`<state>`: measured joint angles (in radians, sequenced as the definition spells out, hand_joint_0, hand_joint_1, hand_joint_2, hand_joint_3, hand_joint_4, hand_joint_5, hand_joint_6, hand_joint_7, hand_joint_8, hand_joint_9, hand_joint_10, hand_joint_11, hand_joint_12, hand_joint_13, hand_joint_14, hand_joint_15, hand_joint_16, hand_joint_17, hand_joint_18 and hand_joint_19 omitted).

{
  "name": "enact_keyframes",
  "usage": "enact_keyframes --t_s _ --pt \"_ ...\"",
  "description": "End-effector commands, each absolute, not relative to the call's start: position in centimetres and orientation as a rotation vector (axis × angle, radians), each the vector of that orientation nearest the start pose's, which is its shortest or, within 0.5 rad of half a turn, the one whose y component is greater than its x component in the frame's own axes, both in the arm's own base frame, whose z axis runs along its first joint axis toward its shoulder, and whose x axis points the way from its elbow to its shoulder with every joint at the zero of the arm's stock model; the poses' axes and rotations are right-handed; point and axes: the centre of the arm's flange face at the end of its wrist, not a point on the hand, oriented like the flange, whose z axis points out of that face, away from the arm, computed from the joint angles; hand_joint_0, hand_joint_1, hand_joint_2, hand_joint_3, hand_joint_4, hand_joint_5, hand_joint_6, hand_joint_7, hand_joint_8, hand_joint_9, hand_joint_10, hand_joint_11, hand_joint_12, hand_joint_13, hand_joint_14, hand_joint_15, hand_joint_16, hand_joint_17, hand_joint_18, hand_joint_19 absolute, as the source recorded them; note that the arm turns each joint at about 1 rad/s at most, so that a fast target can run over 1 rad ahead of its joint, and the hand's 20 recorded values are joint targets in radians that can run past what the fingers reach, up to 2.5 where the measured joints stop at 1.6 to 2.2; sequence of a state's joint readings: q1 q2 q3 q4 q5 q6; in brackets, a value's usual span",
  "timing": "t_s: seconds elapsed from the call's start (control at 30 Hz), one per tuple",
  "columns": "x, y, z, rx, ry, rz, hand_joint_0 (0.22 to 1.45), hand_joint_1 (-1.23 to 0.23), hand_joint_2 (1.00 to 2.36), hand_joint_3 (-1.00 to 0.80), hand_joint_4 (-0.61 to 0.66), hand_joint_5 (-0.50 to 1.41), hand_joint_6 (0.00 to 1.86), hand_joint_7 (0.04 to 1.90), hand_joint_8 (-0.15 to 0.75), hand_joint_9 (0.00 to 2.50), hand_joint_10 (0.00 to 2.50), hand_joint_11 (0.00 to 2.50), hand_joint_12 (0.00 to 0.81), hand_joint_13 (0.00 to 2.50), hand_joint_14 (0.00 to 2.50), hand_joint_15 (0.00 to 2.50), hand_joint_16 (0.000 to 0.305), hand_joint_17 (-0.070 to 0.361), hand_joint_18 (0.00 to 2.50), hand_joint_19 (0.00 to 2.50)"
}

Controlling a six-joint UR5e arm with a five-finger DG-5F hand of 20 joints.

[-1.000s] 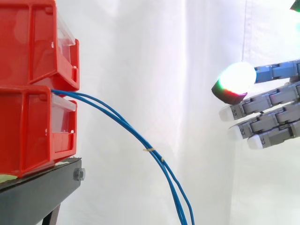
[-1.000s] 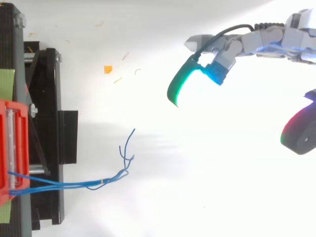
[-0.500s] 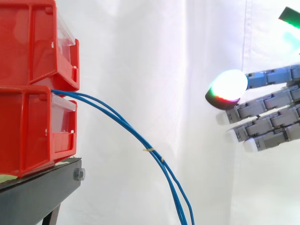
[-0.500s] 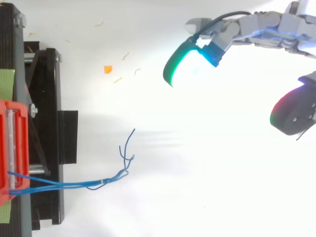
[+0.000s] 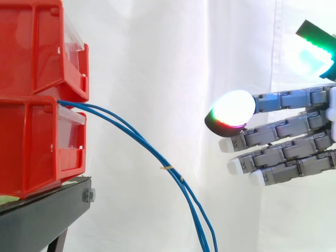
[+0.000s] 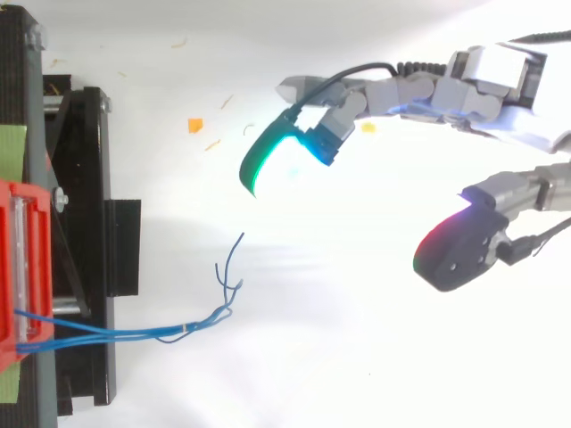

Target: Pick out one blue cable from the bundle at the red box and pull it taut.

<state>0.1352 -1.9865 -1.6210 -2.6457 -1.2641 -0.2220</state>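
Observation:
Several blue cables (image 5: 142, 142) leave the gap between the stacked red bins (image 5: 37, 100) and sag down to the right, bound by small pale ties. From above, the blue cables (image 6: 152, 333) run right from the red bin (image 6: 20, 267) and end in loose curled tips (image 6: 230, 267). My hand (image 5: 286, 149) comes in from the right, well clear of the cables, with its fingers stretched straight toward the bins and nothing between them. In the top view the hand (image 6: 419, 85) is spread wide, its thumb (image 6: 459, 250) apart from the fingers.
The bins rest on a black stand (image 5: 44, 215) at the left, seen from above as a black frame (image 6: 85, 250). A white curtain hangs behind. Small scraps (image 6: 194, 125) lie on the white floor.
My hand has moved left toward the cables and bins, still spread open. The cables have not moved.

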Motion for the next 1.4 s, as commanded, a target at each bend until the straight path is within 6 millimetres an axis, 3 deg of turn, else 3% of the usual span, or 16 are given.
enact_keyframes --t_s 0.0,0.43,0.5,0.6,0.7,0.97,1.0,1.37 --pt "63.8 -7.3 27.8 1.101 1.174 0.906 0.42 -0.50 1.00 -0.50 -0.02 -0.30 0.50 0.62 0.144 0.00 0.00 0.04 0.320 0.00 0.00 0.15 0.070 0.157 0.00 0.11" --pt "63.8 -7.0 27.9 1.092 1.160 0.826 0.42 -0.50 1.00 -0.50 -0.02 -0.30 0.50 0.62 0.144 0.00 0.00 0.04 0.320 0.00 0.00 0.15 0.070 0.157 0.00 0.11" --pt "63.9 -6.9 27.3 1.092 1.169 0.809 0.42 -0.50 1.00 -0.50 -0.02 -0.30 0.50 0.62 0.144 0.00 0.00 0.04 0.320 0.00 0.00 0.15 0.070 0.157 0.00 0.11" --pt "64.7 -6.6 24.8 1.127 1.182 0.811 0.42 -0.50 1.00 -0.50 -0.02 -0.30 0.50 0.62 0.144 0.00 0.00 0.04 0.320 0.00 0.00 0.15 0.070 0.157 0.00 0.11" --pt "66.4 -6.3 24.7 1.142 1.151 0.840 0.42 -0.50 1.00 -0.50 -0.02 -0.30 0.50 0.62 0.144 0.00 0.00 0.04 0.320 0.00 0.00 0.15 0.070 0.157 0.00 0.11" --pt "67.4 -4.9 23.8 1.099 1.161 0.839 0.42 -0.50 1.00 -0.50 -0.02 -0.30 0.50 0.62 0.144 0.00 0.00 0.04 0.320 0.00 0.00 0.15 0.070 0.157 0.00 0.11" --pt "67.4 -4.8 23.7 1.096 1.158 0.840 0.49 -0.54 1.00 -0.50 0.13 -0.19 0.50 0.74 0.210 0.80 0.02 0.35 0.324 0.85 0.02 0.42 0.058 0.131 0.83 0.66" --pt "67.8 -4.4 23.2 1.096 1.149 0.838 0.49 -0.54 1.00 -0.50 0.13 -0.19 0.50 0.74 0.210 0.80 0.02 0.35 0.326 0.85 0.02 0.42 0.058 0.131 0.83 0.66"
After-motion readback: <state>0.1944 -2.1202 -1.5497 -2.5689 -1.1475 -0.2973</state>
